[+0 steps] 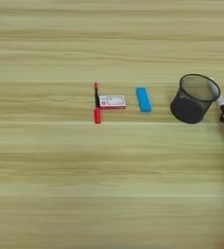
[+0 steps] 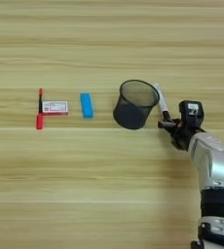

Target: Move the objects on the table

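Colours and patterns we see on the table

We see a table (image 1: 60, 185) of light wood grain, with pale yellowish-tan streaks running across. The pen (image 1: 97, 103) is red with a black part in its middle; the small box (image 1: 112, 101) is white with red marks and a red edge. The oblong block (image 1: 143, 99) is bright blue. The mesh cup (image 2: 133, 104) is black, and just beside the black fingers (image 2: 168, 124) the marker (image 2: 160, 101) is white with a black cap. The forearm (image 2: 216, 170) is silver.
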Available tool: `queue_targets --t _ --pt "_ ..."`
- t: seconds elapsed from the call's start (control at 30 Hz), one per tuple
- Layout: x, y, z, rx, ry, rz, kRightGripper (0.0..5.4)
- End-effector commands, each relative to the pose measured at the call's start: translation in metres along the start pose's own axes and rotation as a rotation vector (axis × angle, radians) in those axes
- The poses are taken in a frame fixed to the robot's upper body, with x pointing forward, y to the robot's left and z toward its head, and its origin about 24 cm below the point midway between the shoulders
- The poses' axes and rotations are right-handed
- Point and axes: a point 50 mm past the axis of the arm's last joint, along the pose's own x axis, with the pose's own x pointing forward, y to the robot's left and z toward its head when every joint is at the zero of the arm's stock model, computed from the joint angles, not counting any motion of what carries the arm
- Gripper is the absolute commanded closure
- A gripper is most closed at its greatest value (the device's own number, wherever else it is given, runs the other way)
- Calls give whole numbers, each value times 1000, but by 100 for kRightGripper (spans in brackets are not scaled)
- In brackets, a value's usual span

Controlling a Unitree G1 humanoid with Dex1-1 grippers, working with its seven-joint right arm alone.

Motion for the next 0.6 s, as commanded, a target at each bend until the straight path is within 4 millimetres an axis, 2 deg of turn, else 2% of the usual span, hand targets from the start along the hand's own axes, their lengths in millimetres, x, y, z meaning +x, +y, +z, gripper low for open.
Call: queue_targets --t 0.03,0.13,0.37,0.6 --pt "0 -6 29 -67 -96 -37 473" --pt "3 -5 26 -73 -82 -34 473" --pt "3 0 25 -102 -85 -20 379" --pt "-10 9 32 -178 -129 0 310"
